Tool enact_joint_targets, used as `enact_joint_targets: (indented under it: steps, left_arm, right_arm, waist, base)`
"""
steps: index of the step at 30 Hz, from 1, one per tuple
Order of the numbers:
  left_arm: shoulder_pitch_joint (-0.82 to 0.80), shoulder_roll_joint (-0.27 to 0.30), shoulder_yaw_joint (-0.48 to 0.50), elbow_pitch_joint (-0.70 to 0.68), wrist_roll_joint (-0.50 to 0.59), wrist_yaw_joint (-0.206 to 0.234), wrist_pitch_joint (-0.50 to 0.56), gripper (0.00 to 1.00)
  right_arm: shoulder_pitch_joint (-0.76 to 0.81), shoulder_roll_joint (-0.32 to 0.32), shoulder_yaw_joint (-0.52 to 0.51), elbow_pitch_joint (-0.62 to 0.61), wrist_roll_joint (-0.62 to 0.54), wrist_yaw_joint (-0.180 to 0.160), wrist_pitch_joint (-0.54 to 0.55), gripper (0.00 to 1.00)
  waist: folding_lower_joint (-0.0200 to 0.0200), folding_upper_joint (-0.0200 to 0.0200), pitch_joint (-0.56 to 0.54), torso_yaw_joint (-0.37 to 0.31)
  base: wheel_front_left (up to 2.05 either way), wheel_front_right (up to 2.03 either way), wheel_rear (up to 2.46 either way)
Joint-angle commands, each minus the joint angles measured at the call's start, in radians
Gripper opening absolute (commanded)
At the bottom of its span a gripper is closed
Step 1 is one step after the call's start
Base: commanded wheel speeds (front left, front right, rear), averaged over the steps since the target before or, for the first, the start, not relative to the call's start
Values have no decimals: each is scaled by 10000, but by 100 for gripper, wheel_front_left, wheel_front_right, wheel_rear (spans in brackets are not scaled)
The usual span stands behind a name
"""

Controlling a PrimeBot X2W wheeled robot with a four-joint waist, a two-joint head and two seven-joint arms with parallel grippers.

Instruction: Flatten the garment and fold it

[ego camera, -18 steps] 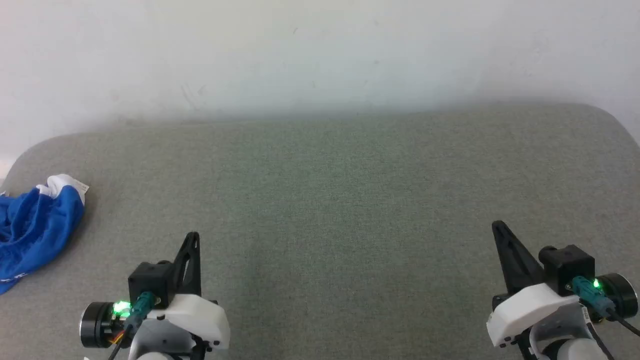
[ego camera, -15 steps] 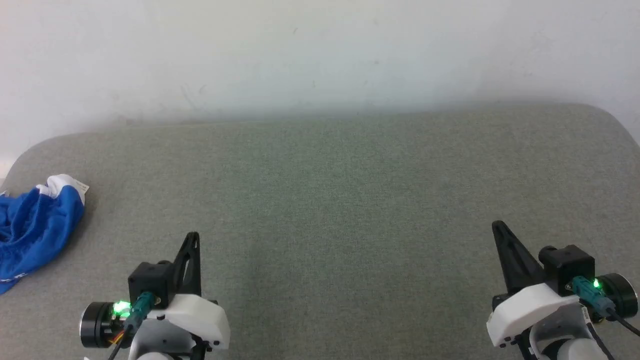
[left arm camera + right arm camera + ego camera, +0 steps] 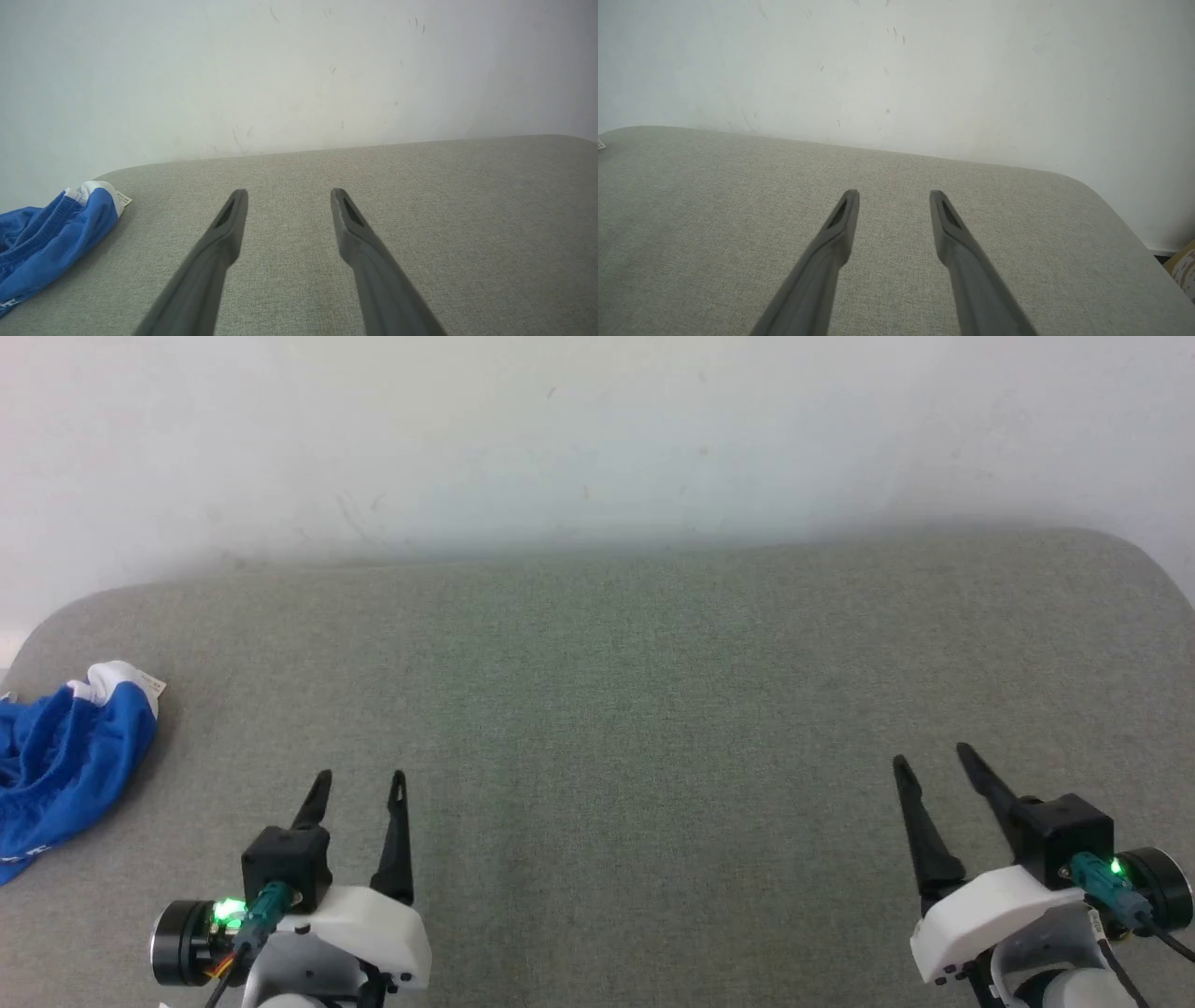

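A pale wall [image 3: 597,429], scuffed with small marks, rises behind everything I face. Below it lies the desk [image 3: 653,663] – a wide surface covered in grey woven cloth, with rounded far corners, its far edge against the wall.

The garment [image 3: 65,756] lies crumpled at the far left of the desk, well apart from both of my arms. It is bright blue and partly cut off by the left edge of my head view. In my left wrist view its gathered waistband [image 3: 28,238] runs in ridges through the heap. A white band [image 3: 112,677] caps the end nearest the wall. It is bunched up, not flattened and not folded.

My left tool [image 3: 361,775] sits at the lower left, fingers pointing toward the wall. Its jaws are parted and hold nothing, with bare grey cloth showing between the two dark fingers. It is the nearer of the two to the garment, but does not touch it.

My right tool [image 3: 931,754] sits at the lower right, far from the garment. Its jaws are also spread and grip nothing – the gap looks a little narrower than on the left.

A small white label [image 3: 154,687] sticks out of the white band onto the desk.
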Motion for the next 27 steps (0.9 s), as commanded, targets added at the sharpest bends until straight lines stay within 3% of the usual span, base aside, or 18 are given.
enact_joint_targets:
  steps: [1, 13, 27]
  left_arm:
    - [-48, -4, -55, 12, 3, 97, -103, 100]
    - [-168, 20, -253, -9, 27, 374, -332, 100]
    - [-395, 132, -528, -159, 40, 861, -646, 100]
  right_arm:
    - [-1, 4, -91, -60, 142, -1, -99, 100]
    - [31, 8, -172, -295, 491, -3, -328, 100]
    - [59, 13, -145, -582, 750, -5, -642, 100]
  waist:
    - [0, -1, 7, 0]
    - [0, -1, 57, 56]
    - [0, -1, 212, 714]
  base:
    - [0, 0, 0]
    - [0, 0, 0]
    - [0, 0, 0]
